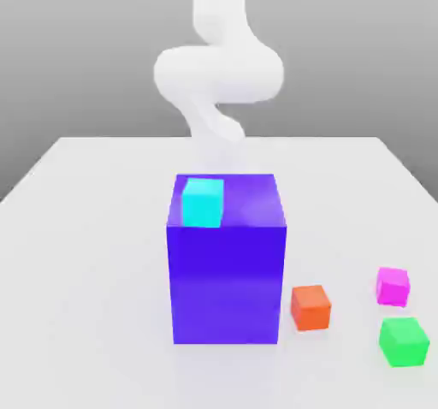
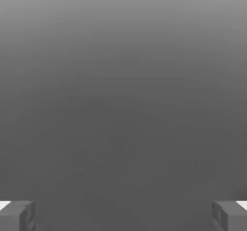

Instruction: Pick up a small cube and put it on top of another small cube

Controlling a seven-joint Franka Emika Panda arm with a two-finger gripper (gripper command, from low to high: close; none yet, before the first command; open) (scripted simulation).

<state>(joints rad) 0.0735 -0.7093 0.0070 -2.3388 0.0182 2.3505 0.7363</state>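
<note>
Sitting atop the blue block (image 1: 227, 283) (brightly): cyan cube (image 1: 203, 204).

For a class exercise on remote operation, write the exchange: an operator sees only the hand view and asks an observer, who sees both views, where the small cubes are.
Operator: My gripper is open. Is any small cube raised?
Observer: Yes, the cyan cube sits on the large blue block.
Operator: And the others?
Observer: The orange cube, magenta cube and green cube stand apart on the table, towards the exterior view's right of the block.
</note>
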